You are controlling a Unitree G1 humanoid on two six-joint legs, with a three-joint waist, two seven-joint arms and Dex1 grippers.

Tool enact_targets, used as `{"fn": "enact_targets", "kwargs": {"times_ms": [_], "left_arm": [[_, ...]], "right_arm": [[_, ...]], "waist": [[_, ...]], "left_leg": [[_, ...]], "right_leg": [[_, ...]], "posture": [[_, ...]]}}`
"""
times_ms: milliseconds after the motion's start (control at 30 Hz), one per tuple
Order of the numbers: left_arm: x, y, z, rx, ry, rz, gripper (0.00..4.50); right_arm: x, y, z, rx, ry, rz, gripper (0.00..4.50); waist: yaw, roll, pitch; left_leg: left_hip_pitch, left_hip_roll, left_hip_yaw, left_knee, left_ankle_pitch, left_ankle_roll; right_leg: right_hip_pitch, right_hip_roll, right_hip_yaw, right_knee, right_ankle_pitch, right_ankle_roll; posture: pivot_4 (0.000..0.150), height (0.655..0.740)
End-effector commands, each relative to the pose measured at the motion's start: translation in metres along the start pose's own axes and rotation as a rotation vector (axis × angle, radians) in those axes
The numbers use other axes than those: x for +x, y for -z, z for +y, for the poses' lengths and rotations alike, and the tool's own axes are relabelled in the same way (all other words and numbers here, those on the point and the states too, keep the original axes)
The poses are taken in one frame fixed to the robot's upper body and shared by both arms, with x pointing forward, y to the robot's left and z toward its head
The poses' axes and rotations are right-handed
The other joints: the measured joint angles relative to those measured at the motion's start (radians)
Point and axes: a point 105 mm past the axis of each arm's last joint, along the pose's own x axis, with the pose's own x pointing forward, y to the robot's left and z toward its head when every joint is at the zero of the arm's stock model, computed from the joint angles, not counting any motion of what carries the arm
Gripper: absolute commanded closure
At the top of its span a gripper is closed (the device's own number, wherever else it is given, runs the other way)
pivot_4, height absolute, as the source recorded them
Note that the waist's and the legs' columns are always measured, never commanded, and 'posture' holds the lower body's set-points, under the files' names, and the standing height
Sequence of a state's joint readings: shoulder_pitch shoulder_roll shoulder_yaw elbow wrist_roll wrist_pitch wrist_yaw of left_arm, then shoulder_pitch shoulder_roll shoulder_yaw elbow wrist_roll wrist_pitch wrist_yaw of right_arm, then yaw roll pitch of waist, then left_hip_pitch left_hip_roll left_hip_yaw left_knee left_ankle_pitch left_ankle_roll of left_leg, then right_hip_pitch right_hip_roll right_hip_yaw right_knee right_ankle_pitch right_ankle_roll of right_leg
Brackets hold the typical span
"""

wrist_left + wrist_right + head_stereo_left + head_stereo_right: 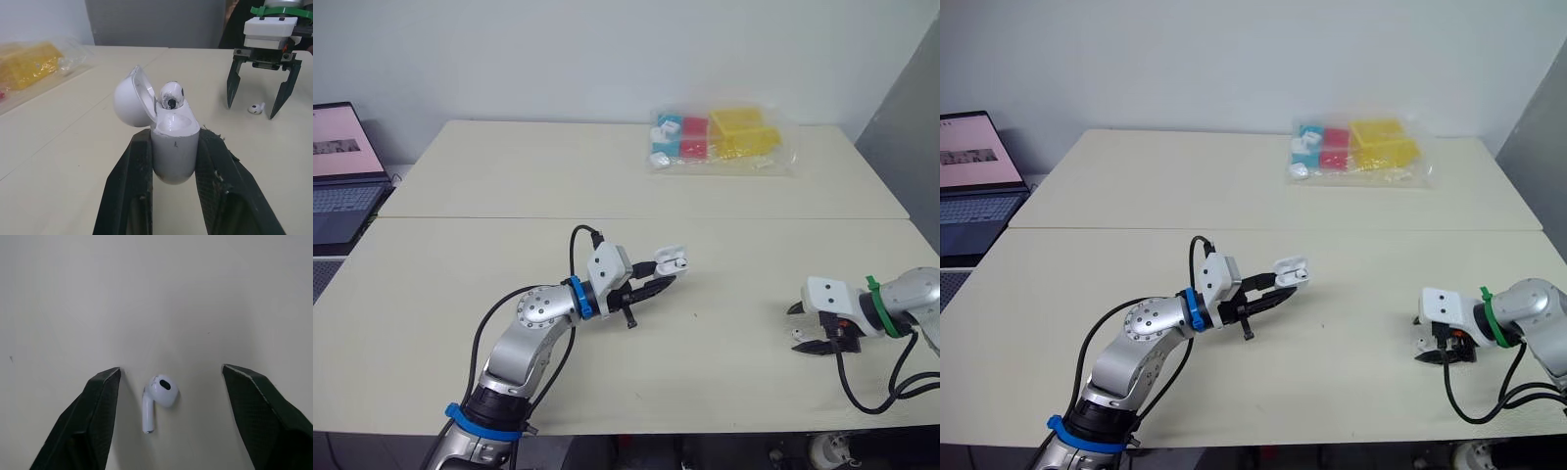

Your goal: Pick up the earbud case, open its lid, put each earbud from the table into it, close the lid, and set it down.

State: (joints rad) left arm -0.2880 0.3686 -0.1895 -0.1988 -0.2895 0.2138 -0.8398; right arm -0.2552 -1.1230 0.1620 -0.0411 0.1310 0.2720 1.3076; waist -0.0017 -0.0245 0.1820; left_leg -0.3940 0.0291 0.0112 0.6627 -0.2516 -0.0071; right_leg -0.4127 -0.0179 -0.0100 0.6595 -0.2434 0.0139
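On the table (754, 264), earbud (159, 399) within the spread right pincer (171, 368), left pincer (174, 139) gripping earbud case (672, 259).

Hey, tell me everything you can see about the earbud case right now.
The case is small, white and glossy like plastic, with rounded corners. It sits roughly upright, clamped at its sides between the left gripper's black fingers, over the middle of the table. Its domed lid is swung back, open. One white earbud sits in the top with its head sticking out, and the slot beside it looks empty. I cannot tell whether the case touches the table.
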Motion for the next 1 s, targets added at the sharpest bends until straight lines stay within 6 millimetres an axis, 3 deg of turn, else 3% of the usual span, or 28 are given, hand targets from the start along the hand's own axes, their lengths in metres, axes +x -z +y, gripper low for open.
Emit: {"fn": "enact_targets", "kwargs": {"times_ms": [33, 233, 467, 800, 1000], "left_arm": [[0.003, -0.015, -0.001, 0.036, 0.003, -0.049, 3.7], [0.003, -0.01, -0.006, 0.022, -0.005, -0.055, 3.7], [0.009, -0.004, -0.008, 0.003, -0.011, -0.06, 3.7], [0.018, 0.0, -0.01, -0.003, -0.018, -0.084, 3.7], [0.021, 0.001, -0.011, -0.006, -0.023, -0.093, 3.7]], "right_arm": [[-0.029, -0.019, -0.004, -0.016, 0.042, -0.005, 1.2], [-0.03, -0.026, 0.001, 0.119, 0.095, 0.03, 1.2], [-0.019, -0.015, 0.007, 0.258, 0.138, 0.228, 1.2], [-0.003, 0.003, 0.001, 0.18, 0.097, 0.383, 1.2], [0.003, -0.005, -0.002, 0.17, 0.085, 0.371, 1.2]], "waist": [[0.0, 0.001, 0.0], [0.002, 0.001, 0.0], [0.001, 0.001, 0.0], [0.001, 0.001, 0.0], [0.0, 0.001, 0.0]], "left_leg": [[0.0, 0.0, 0.0, 0.0, 0.0, 0.0], [0.0, 0.0, -0.001, 0.0, 0.0, 0.0], [-0.001, 0.0, -0.001, 0.0, 0.0, 0.0], [-0.004, 0.0, 0.0, 0.0, 0.0, 0.0], [-0.003, 0.0, 0.0, 0.001, 0.0, 0.0]], "right_leg": [[0.0, 0.0, 0.0, 0.0, 0.0, 0.0], [0.0, -0.001, 0.0, -0.001, 0.0, 0.0], [0.0, -0.001, 0.0, 0.0, 0.0, 0.0], [-0.003, -0.001, 0.0, -0.001, 0.0, 0.0], [-0.003, -0.001, -0.001, 0.0, 0.0, 0.0]], "posture": [[0.15, 0.74], [0.15, 0.74], [0.15, 0.74], [0.15, 0.74], [0.15, 0.74]]}}
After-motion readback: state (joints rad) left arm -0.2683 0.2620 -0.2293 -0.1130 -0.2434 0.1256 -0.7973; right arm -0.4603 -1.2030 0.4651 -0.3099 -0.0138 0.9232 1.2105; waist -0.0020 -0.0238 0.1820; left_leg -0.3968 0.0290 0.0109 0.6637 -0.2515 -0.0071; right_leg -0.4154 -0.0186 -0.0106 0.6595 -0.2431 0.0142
